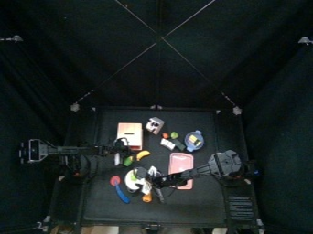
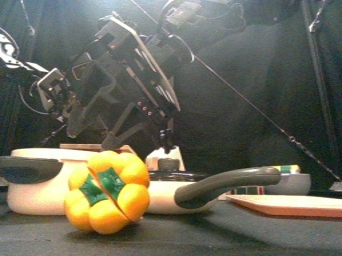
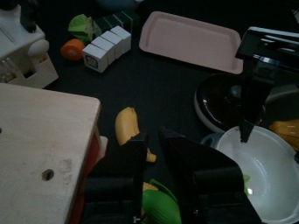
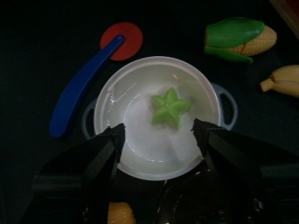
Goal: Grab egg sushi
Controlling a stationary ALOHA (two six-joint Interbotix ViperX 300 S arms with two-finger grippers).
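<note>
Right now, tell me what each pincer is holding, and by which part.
Nothing is held. The right pincer stands wide open above the white pot, with the green star piece lying untouched inside. The left pincer shows nothing between its jaws.

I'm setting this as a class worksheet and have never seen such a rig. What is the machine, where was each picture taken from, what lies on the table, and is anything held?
It is a robot with two black arms at a small black table. Each arm ends in a two-fingered pincer. One picture looks straight down, one looks level from the table's front edge, and two come from cameras on the wrists. Toy food lies about: a yellow pepper, a banana, corn, a pink tray, a wooden board and small white blocks, perhaps sushi. The right pincer hangs open over a white pot with a green star-shaped piece inside, and holds nothing. The left arm reaches in from the other side.
</note>
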